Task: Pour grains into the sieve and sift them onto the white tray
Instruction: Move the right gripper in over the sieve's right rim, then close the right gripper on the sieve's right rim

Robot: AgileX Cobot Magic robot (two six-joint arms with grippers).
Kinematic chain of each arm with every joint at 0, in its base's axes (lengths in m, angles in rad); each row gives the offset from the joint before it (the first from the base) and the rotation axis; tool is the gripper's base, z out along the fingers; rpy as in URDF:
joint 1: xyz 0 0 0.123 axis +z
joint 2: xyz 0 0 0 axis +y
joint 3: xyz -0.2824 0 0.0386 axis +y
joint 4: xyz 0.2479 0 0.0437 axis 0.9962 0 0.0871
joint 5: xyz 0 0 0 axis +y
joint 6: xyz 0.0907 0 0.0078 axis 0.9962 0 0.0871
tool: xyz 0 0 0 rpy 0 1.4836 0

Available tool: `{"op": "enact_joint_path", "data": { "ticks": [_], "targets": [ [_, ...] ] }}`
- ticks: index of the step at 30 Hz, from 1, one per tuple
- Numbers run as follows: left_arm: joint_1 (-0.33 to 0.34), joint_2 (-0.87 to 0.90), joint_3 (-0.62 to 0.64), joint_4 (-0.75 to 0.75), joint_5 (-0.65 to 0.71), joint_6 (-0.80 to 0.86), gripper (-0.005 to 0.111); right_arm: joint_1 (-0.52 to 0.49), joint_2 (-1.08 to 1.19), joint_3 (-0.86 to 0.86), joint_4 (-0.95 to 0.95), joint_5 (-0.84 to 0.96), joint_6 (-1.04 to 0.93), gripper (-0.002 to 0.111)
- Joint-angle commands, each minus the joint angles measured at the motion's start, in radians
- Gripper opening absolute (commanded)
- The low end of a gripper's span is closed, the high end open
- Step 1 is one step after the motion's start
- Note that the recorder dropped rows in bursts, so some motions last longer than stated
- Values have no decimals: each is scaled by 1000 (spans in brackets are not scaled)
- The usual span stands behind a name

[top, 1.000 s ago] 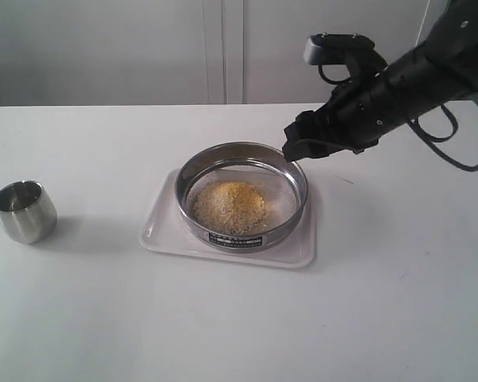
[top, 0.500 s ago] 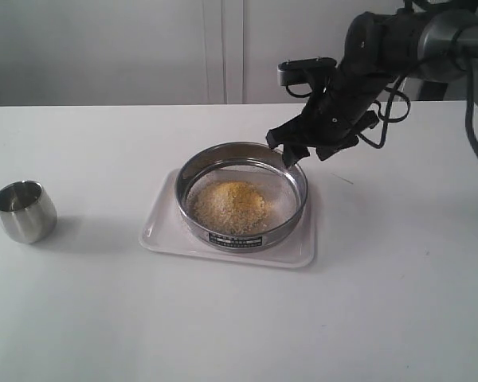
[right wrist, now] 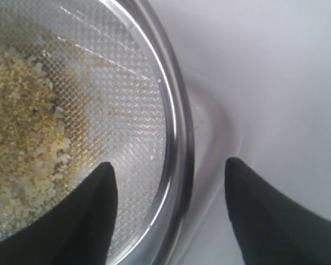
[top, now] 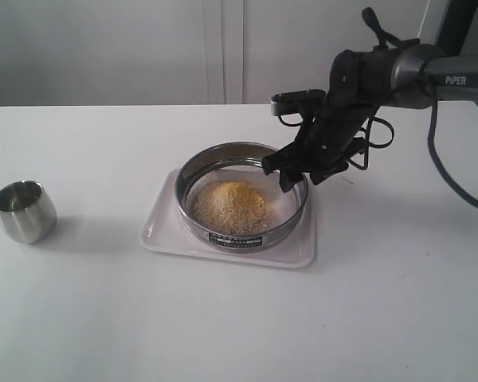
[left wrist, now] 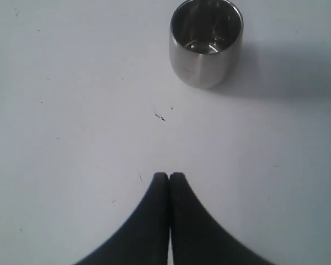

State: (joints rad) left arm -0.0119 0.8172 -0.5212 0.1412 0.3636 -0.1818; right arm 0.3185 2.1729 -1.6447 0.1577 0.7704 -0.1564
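The sieve (top: 236,235) stands on the white tray (top: 163,228) mid-table, with a sandy pile of grains (top: 229,205) on its mesh. My right gripper (top: 280,173) is open and hangs over the sieve's far right rim. In the right wrist view one finger is over the mesh inside the ring and the other over the tray (right wrist: 211,128) outside, so the right gripper (right wrist: 170,164) straddles the sieve rim (right wrist: 179,124) without touching it. The grains (right wrist: 16,127) lie beside the inner finger. My left gripper (left wrist: 169,175) is shut and empty above bare table; it is out of the exterior view.
A small steel cup (top: 24,210) stands upright at the table's left, apart from the tray. In the left wrist view the cup (left wrist: 206,44) looks empty and sits well ahead of the shut fingers. A white wall rises behind the table.
The right arm has swung round and come down, bringing its open gripper from beyond the sieve's far right rim to astride it. Sieve, tray and cup have not moved.
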Motion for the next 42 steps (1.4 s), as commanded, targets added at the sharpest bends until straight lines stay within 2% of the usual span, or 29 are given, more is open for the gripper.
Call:
{"op": "enact_joint_path", "data": {
  "ticks": [1, 5, 12, 14, 33, 42],
  "targets": [
    [-4, -9, 8, -7, 4, -1, 0, 0, 16, -8, 3, -14, 4, 48],
    [-4, -9, 8, -7, 4, -1, 0, 0, 16, -8, 3, -34, 4, 37],
    [-4, -9, 8, -7, 4, -1, 0, 0, 17, -8, 5, -49, 4, 4],
    [-4, -9, 8, -7, 4, -1, 0, 0, 17, -8, 5, -54, 6, 0],
    [-4, -9, 8, -7, 4, -1, 0, -1, -10, -12, 83, -48, 30, 0],
    [-4, -9, 8, -7, 4, 1, 0, -40, -43, -96, 95, 110, 40, 0]
  ]
}}
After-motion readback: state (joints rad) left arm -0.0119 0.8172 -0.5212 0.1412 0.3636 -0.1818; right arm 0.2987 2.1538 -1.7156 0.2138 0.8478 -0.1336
